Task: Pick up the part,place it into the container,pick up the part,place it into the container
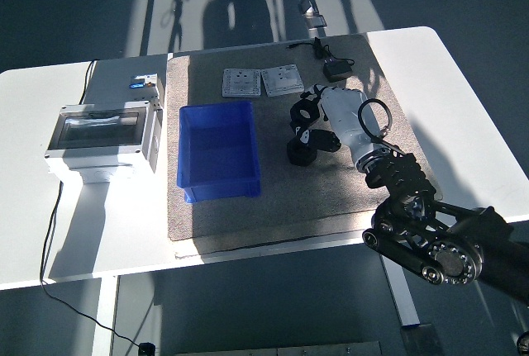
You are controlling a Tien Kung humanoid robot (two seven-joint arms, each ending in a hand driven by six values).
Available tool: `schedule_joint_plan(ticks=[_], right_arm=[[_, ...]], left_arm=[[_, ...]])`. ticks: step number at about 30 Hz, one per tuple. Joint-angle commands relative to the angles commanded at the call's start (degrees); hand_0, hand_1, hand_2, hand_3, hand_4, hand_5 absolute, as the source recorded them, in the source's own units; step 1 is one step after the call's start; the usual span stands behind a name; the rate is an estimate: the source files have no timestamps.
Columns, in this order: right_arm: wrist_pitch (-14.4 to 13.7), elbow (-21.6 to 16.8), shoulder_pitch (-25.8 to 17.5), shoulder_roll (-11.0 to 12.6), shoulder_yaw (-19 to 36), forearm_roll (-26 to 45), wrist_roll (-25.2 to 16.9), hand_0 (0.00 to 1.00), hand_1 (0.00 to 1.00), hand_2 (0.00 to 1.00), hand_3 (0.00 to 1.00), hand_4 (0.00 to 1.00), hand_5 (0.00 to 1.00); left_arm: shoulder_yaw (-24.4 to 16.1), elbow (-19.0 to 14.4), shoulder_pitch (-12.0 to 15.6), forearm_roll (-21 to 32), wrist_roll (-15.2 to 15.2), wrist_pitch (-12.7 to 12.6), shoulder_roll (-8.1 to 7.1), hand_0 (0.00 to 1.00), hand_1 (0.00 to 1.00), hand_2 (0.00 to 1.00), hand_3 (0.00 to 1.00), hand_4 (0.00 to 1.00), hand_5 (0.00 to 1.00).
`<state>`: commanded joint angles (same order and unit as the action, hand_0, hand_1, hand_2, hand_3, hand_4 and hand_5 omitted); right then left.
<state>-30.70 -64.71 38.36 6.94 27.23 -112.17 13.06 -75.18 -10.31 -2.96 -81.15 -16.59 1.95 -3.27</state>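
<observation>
Sunlight and hard shadows cut across the white table (463,100), with a dark floor beyond its far edge. A grey-brown mat (273,199) covers the middle of the table. On the mat sits the blue bin (217,154), open-topped, nothing visible inside it. To its left, off the mat, stands a grey box (103,133) with a clear lid. Behind the bin lie two pale plates (263,82) side by side, and further right near the mat's far edge a black adapter (336,68) with its cord.

The right arm (430,240) comes in from the lower right corner, reaching over the mat. Its right hand (318,121) holds the black part (301,151), which hangs over the mat a little right of the bin. The dark fingers (304,112) curl downward around the part's far side, and they grip it. The part is lifted clear of the mat, apart from the bin.

The left arm is nowhere in the head view.
</observation>
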Motion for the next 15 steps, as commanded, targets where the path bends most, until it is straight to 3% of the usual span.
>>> schedule_joint_plan(ticks=[3, 6, 7, 8, 12, 13, 15], right_arm=[[3.54, -2.75, 1.59, -0.83, -3.56, 1.91, -3.72, 0.399, 0.371, 0.431, 0.545, 0.247, 0.16], [7.2, -2.88, 3.39, -1.54, -6.62, 2.43, -5.65, 0.399, 0.371, 0.431, 0.545, 0.247, 0.16], [8.07, -2.59, 3.83, -1.79, -7.16, 2.49, -5.91, 0.42, 0.389, 0.518, 0.576, 0.285, 0.181], [8.76, -2.2, 4.25, -2.08, -7.6, 2.51, -6.11, 0.42, 0.389, 0.518, 0.576, 0.285, 0.181], [9.37, 0.21, 5.42, -3.31, -8.98, 2.82, -6.63, 0.42, 0.389, 0.518, 0.576, 0.285, 0.181], [9.37, 0.71, 5.63, -3.56, -9.4, 2.78, -6.51, 0.439, 0.41, 0.549, 0.589, 0.396, 0.253], [9.17, 1.49, 5.93, -3.99, -10.08, 2.42, -6.03, 0.439, 0.41, 0.549, 0.589, 0.396, 0.253]], left_arm=[[-0.13, 0.0, -0.06, -0.04, -0.01, -0.06, 0.04, 0.705, 0.704, 0.687, 0.5, 0.847, 0.998], [-0.19, 0.0, -0.16, -0.02, 0.01, -0.09, -0.03, 0.705, 0.704, 0.687, 0.5, 0.847, 0.998], [-0.19, 0.0, -0.16, 0.02, 0.02, -0.11, -0.05, 0.705, 0.704, 0.686, 0.498, 0.848, 0.998], [-0.2, 0.0, -0.16, 0.07, 0.03, -0.13, -0.06, 0.705, 0.704, 0.686, 0.498, 0.848, 0.998], [-0.16, 0.0, -0.21, 0.19, 0.09, -0.15, -0.09, 0.705, 0.704, 0.686, 0.498, 0.848, 0.998], [-0.15, 0.0, -0.22, 0.22, 0.1, -0.14, -0.1, 0.705, 0.704, 0.687, 0.499, 0.846, 0.998], [-0.16, 0.0, -0.25, 0.23, 0.14, -0.12, -0.13, 0.705, 0.704, 0.687, 0.499, 0.846, 0.998]])
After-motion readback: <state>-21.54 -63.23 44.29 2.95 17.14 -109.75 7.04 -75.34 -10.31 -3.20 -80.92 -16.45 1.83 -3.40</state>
